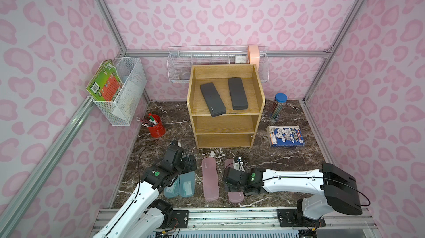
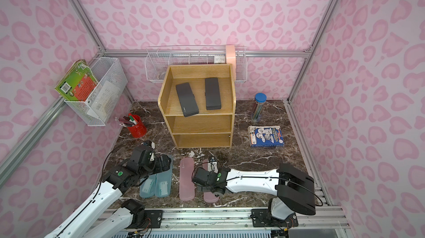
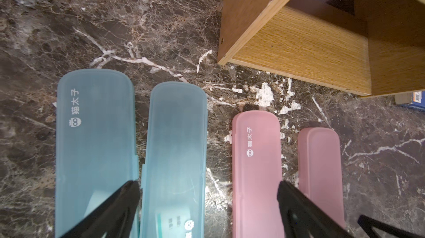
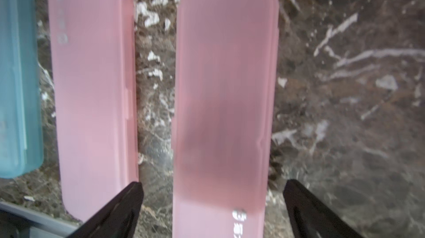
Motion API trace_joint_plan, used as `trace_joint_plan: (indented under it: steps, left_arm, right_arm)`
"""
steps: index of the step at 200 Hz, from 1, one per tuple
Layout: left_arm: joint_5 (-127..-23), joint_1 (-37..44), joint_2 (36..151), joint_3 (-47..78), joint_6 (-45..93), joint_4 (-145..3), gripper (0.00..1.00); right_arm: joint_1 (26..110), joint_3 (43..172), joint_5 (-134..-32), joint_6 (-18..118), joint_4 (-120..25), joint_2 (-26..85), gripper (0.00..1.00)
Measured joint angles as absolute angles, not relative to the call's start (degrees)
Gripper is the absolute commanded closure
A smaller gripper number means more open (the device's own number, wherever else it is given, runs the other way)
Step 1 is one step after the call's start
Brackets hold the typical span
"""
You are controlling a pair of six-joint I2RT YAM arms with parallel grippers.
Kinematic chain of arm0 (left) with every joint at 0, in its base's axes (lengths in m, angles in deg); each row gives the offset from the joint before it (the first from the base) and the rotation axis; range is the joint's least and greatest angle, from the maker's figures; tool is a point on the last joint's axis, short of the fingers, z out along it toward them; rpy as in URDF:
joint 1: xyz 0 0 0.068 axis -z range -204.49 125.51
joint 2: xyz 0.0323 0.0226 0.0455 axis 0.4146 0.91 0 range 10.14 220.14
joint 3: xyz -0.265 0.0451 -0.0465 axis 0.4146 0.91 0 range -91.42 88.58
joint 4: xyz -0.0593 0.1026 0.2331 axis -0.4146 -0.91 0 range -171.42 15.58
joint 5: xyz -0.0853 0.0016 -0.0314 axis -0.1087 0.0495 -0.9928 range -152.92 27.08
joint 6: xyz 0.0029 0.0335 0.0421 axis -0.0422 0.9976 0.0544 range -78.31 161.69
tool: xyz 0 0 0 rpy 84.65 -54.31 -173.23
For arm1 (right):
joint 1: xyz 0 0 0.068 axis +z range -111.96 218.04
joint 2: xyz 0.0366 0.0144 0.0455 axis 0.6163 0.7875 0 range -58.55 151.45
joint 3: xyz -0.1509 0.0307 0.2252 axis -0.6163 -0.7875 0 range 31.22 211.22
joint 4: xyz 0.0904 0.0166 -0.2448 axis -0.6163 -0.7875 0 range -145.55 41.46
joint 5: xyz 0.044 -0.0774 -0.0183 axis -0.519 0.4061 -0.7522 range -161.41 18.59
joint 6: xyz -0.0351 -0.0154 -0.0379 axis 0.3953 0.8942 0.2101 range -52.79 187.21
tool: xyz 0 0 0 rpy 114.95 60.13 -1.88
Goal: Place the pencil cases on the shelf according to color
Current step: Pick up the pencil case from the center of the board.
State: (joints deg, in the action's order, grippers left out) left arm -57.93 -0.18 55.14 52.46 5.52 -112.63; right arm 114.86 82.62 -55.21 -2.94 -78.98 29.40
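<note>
The oak shelf [image 1: 225,124] stands at mid-table with two black pencil cases [image 1: 212,100] [image 1: 238,93] on its top tier. In front of it lie two teal cases [image 3: 95,144] [image 3: 174,147] and two pink cases [image 3: 255,167] [image 3: 319,163], side by side on the marble. My left gripper [image 3: 208,190] hangs open above the inner teal case and the nearer pink case, holding nothing. My right gripper [image 4: 213,189] is open, its fingers on either side of the right-hand pink case [image 4: 225,87] without touching it. The other pink case [image 4: 92,87] lies beside it.
A red pen cup [image 1: 156,126] stands left of the shelf. To the shelf's right are a clear pencil tube with a blue lid [image 1: 278,108] and a blue booklet pack [image 1: 286,136]. White wire baskets [image 1: 122,89] [image 1: 218,64] hang on the walls.
</note>
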Motion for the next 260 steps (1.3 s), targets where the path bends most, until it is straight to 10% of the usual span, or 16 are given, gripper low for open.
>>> trace_joint_plan:
  steps: [79, 174, 260]
  left_arm:
    - [-57.77, -0.18, 57.32, 51.74, 6.07, -112.42, 0.01]
    - [-58.15, -0.18, 55.99, 51.61, 5.74, -112.44, 0.02]
    - [-57.62, -0.18, 56.75, 50.14, 5.37, -112.74, 0.02]
  right_arm:
    - [121.86, 81.9, -54.44, -12.1, -79.81, 35.69, 0.02]
    - [125.2, 78.2, -47.71, -14.04, -76.95, 33.85, 0.39]
    - [130.42, 84.78, -40.21, -18.24, -91.05, 23.34, 0.4]
